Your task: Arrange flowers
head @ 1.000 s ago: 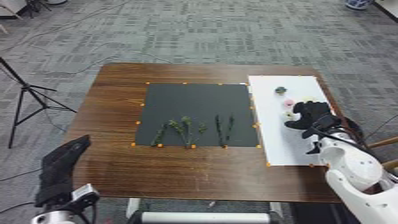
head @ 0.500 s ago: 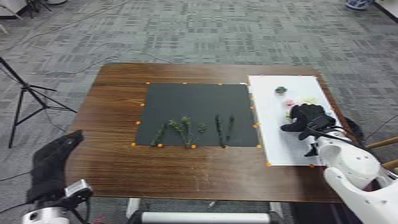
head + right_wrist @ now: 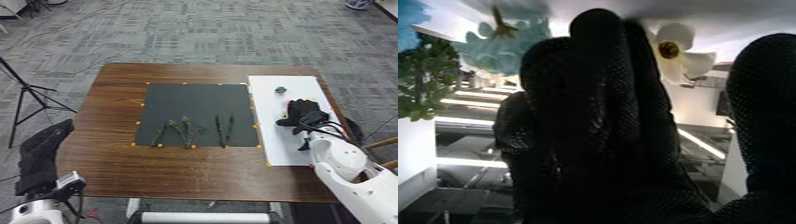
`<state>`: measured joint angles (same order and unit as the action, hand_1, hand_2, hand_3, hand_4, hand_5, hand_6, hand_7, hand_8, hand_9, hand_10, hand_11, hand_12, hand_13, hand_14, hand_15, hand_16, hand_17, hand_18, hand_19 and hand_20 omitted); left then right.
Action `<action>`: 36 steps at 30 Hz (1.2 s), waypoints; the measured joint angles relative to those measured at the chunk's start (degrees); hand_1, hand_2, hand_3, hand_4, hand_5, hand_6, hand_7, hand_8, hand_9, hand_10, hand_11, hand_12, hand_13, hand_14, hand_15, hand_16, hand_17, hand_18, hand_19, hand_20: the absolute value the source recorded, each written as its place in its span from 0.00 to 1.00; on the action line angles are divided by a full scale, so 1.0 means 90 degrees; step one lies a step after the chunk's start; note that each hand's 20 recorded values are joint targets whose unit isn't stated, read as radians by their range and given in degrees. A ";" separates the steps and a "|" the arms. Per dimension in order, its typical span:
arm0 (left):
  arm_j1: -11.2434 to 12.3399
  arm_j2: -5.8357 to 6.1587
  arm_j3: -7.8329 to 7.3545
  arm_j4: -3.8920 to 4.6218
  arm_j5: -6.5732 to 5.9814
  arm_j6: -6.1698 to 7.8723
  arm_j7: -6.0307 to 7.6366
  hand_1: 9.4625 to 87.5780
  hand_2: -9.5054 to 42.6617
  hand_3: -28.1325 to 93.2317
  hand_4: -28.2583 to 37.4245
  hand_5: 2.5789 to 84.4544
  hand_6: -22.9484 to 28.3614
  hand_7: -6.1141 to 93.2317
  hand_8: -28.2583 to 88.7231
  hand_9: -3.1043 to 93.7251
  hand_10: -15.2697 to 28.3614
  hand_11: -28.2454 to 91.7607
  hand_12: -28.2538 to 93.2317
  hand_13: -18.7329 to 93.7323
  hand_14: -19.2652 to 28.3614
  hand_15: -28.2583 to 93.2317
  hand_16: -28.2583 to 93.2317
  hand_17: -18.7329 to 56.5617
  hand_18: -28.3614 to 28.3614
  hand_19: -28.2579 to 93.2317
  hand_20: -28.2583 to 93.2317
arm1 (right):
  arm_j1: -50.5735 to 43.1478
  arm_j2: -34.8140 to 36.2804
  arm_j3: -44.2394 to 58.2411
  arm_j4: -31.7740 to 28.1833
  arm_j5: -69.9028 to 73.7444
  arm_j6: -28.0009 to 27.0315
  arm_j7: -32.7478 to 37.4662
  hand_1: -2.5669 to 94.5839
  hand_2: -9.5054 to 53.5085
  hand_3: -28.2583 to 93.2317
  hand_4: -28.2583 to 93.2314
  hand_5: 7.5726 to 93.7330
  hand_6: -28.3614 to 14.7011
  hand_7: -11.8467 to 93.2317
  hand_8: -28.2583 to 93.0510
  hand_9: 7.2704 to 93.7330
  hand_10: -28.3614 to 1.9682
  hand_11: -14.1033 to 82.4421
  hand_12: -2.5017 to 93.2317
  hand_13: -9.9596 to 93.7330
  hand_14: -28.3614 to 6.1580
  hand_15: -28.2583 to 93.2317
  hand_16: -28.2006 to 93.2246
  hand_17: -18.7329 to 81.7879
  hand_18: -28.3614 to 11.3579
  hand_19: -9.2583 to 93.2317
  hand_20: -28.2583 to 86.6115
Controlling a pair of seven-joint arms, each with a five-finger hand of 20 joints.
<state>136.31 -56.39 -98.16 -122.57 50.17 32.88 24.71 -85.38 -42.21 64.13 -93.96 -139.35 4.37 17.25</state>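
In the head view, my right hand (image 3: 303,111) is over the white board (image 3: 280,143), covering most of the flower heads there. A small dark teal flower head (image 3: 281,90) lies uncovered beyond its fingers. My left hand (image 3: 40,157) is off the table's left edge, fingers bent. Green sprigs (image 3: 187,131) and two darker stems (image 3: 219,129) lie on the dark mat (image 3: 197,100). The right wrist view has my right hand (image 3: 598,130) partly closed, its fingers curled and thumb apart, with a white flower (image 3: 691,57) between them and a blue-green flower (image 3: 491,52) beyond the fingers.
Brown wooden table (image 3: 120,170) surrounds the mat and board, with small orange markers along their edges. A black tripod (image 3: 27,90) stands on the floor left of the table. A chair (image 3: 384,142) is beside the right edge. Green leaves (image 3: 425,80) also show in the right wrist view.
My right hand has shifted slightly left over the white board and now covers the pink flower head that was visible before. My left hand has risen a little and shifted slightly.
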 measured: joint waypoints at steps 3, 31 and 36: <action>-0.0044 0.0008 0.0077 0.0000 -0.0033 0.0018 0.0000 0.27 0.07 0.83 0.15 0.62 0.51 0.25 0.16 0.52 0.65 0.42 0.32 0.48 0.71 0.35 0.24 0.32 0.69 0.29 0.37 | 0.0076 -0.0027 -0.0067 0.0025 0.0002 -0.0027 0.0052 0.34 0.00 0.74 0.11 0.84 0.61 0.32 0.18 0.97 0.52 0.37 0.25 1.00 0.71 0.57 0.51 0.77 0.32 0.95 0.58; -0.0174 0.0638 0.0233 0.0375 0.0297 0.0920 -0.0743 0.25 0.08 0.83 0.14 0.62 0.51 0.25 0.16 0.52 0.65 0.42 0.32 0.48 0.70 0.34 0.24 0.33 0.68 0.28 0.36 | 0.1061 0.0756 -0.1395 -0.0985 0.0362 0.0459 -0.0559 0.54 0.12 0.73 0.17 0.83 0.66 0.31 0.40 0.95 0.61 0.40 0.27 0.99 0.76 0.60 0.54 0.73 0.33 0.98 0.59; -0.1038 0.0795 0.0430 0.0864 0.0142 0.1077 -0.0847 0.26 0.20 0.82 0.09 0.63 0.51 0.25 0.16 0.52 0.66 0.42 0.32 0.48 0.70 0.34 0.24 0.33 0.68 0.28 0.36 | 0.2041 0.0562 -0.2016 -0.1042 0.1029 0.0111 -0.1139 0.54 0.12 0.73 0.16 0.82 0.67 0.31 0.38 0.95 0.62 0.40 0.28 0.98 0.75 0.61 0.54 0.72 0.33 0.98 0.60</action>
<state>126.97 -49.24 -94.29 -114.79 51.45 42.57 17.08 -67.01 -37.15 45.98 -103.34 -130.08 5.37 7.00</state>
